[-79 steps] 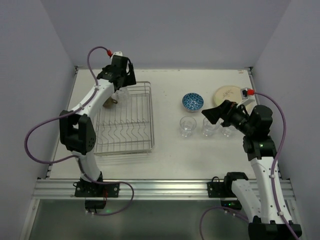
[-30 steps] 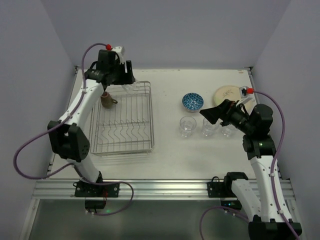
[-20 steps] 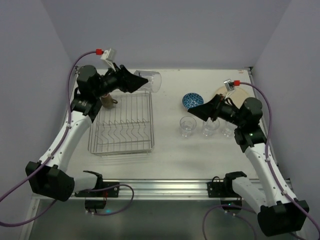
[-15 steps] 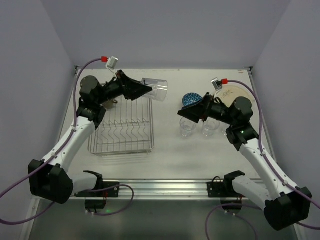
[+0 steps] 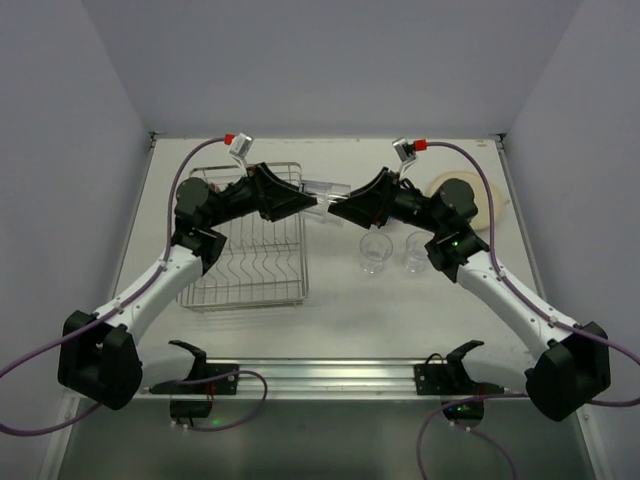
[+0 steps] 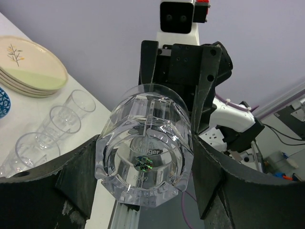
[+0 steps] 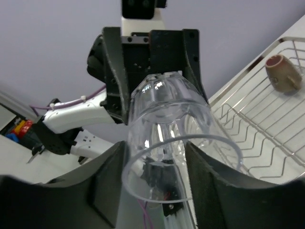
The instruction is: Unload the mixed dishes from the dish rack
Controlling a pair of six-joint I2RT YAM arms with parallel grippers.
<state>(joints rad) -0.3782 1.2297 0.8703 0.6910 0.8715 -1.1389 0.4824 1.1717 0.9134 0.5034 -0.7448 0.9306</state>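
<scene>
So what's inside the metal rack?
Only a small brown mug shows in the dish rack, near its edge; the other slots in view are bare. From above, the left arm covers the rack's far end, so anything under it can't be seen.

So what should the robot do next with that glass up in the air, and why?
Probably close the right gripper on the open end of the glass. The left gripper holds it sideways in mid-air by its base, and the right jaws stand either side of its rim.
</scene>
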